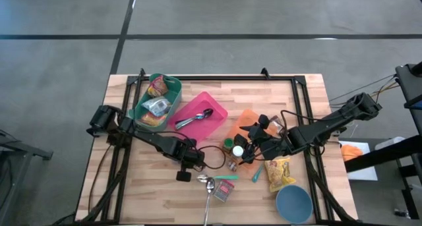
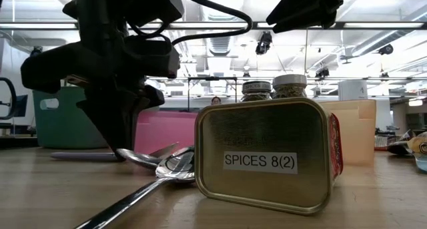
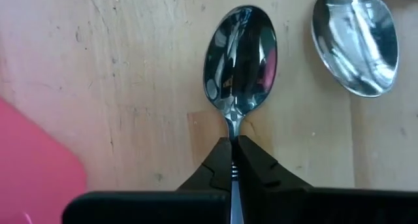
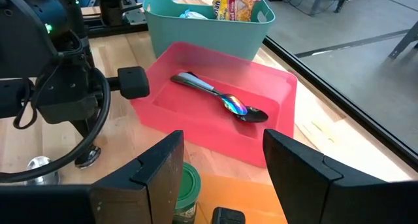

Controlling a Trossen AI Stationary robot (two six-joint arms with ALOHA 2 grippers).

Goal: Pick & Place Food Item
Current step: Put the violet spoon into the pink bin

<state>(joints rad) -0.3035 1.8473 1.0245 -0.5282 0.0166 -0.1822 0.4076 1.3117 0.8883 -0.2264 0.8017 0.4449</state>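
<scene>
My left gripper (image 1: 192,165) points down at the table's middle front, shut on a steel spoon (image 3: 240,57) that lies on the wood. A second spoon (image 3: 356,41) lies beside it, its handle running toward the near edge (image 1: 206,209). A teal bin (image 1: 158,101) at the far left holds food packets. A yellow snack bag (image 1: 280,173) lies at the right front. My right gripper (image 4: 222,165) hangs open above the spice jars (image 1: 236,153), holding nothing. My left gripper pinches the spoon's thin neck (image 3: 232,134), just behind the bowl, between its two fingers. The fingers (image 2: 123,145) come from above, pointing down, and the handle runs back between them out of sight. The spoon's bowl rests on the table.
A pink tray (image 1: 214,117) with spoons stands right of the bin, an orange tray (image 1: 245,120) to the right of it. A spice tin (image 2: 267,155) stands close to the spoons near the front. A blue bowl (image 1: 293,203) sits at the front right, a teal utensil (image 1: 257,173) beside the bag.
</scene>
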